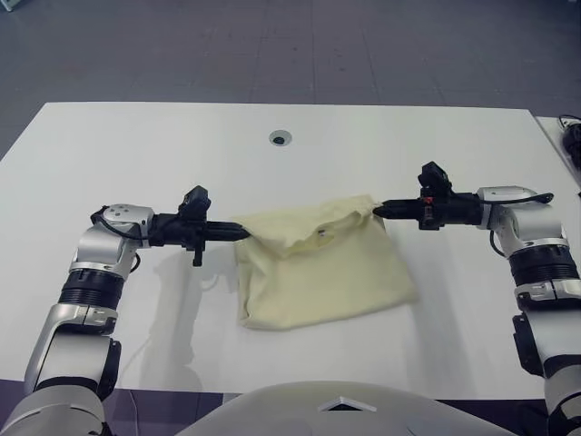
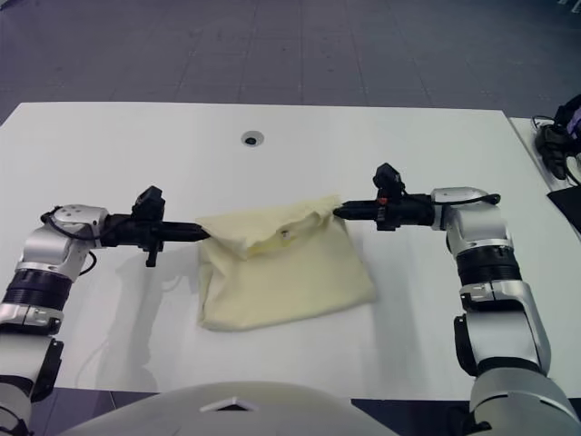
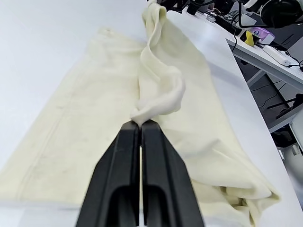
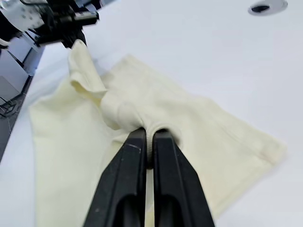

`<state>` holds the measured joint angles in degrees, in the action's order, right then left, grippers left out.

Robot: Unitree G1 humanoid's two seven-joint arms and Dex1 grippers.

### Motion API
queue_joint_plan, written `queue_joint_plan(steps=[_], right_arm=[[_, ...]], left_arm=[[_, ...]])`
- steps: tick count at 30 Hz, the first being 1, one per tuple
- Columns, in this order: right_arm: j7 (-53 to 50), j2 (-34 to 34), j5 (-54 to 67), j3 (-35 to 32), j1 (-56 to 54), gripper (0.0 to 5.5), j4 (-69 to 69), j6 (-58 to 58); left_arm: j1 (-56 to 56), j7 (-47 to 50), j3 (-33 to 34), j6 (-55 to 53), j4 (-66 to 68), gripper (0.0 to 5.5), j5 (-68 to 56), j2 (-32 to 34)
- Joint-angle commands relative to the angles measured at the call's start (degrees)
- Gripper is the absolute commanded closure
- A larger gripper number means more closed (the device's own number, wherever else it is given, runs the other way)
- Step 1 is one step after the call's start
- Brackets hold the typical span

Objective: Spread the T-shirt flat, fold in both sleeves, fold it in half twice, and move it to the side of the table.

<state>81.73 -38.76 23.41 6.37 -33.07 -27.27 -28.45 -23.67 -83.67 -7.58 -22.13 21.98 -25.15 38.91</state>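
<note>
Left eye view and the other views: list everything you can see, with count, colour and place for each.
T-shirt: one, pale yellow, partly folded, middle of the table, part of its upper layer lifted off the surface.
Table: one, white, under the T-shirt.
Cable port: one, grey and round, set in the table beyond the T-shirt.
Dark gear: a cluster, mostly black, on a neighbouring surface to the robot's right; cables, a white power strip and a small purple box can be told apart.
Floor: grey, beyond the table.
Left gripper: one, black, shut on the left end of the T-shirt's lifted layer.
Right gripper: one, black, shut on the right end of the T-shirt's lifted layer.
</note>
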Motion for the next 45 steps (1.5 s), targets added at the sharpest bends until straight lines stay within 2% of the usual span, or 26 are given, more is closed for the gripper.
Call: queue_joint_plan(steps=[1, 5, 9, 17, 21, 22, 32, 35, 39, 43, 45], right_arm=[[-0.9, 2.11, 1.11, -1.26, -2.76, 5.5, 2.18, -1.13], [-2.88, 4.18, 1.02, -2.35, -4.67, 5.5, 0.46, -0.86], [-5.27, 5.04, -3.28, -0.89, -4.56, 5.5, -4.35, 3.49], [-11.35, 8.92, -9.75, -0.39, -6.81, 5.5, -18.28, 9.62], [-14.87, 10.74, -10.91, -1.68, -9.08, 5.5, -24.42, 10.96], [-16.88, 11.3, -10.97, -2.51, -10.08, 5.14, -26.43, 10.9], [-26.49, 12.24, -9.91, -10.37, -13.97, 3.62, -34.47, 9.03], [-25.96, 11.92, -9.83, -10.89, -12.6, 3.03, -30.37, 9.92], [-25.14, 13.66, -8.78, -9.9, -7.98, 2.41, -18.1, 8.11], [-28.48, 16.33, -10.6, -6.84, -2.67, 1.78, -8.04, 8.3], [-33.67, 17.62, -13.55, -5.47, -0.79, 1.42, -6.22, 10.52]], left_arm=[[0.64, -0.7, 3.21, -2.74, -2.65, 5.5, -2.57, 1.07], [0.27, -0.69, 5.93, -4.43, -3.14, 5.5, -3.66, 2.08], [-0.02, -0.4, 4.37, -1.8, -0.67, 5.5, 0.0, 2.07], [-3.81, 7.55, 0.7, 8.4, 12.68, 5.5, 8.93, -6.63], [-5.89, 11.86, 2.39, 10.78, 18.7, 4.89, 9.77, -9.58], [-6.24, 12.67, 3.13, 11.01, 19.93, 4.71, 9.69, -10.0], [-8.45, 19.93, 8.59, 12.27, 25.54, 3.08, 9.56, -11.56], [-10.28, 24.62, 12.3, 11.76, 25.44, 2.46, 7.52, -12.44], [-10.39, 29.43, 16.14, 8.59, 20.96, 1.81, 4.62, -14.22], [-6.49, 30.25, 16.59, 6.76, 11.17, 1.15, 2.91, -14.7], [-3.01, 29.24, 15.46, 4.88, 2.96, 0.78, 1.84, -14.4]])
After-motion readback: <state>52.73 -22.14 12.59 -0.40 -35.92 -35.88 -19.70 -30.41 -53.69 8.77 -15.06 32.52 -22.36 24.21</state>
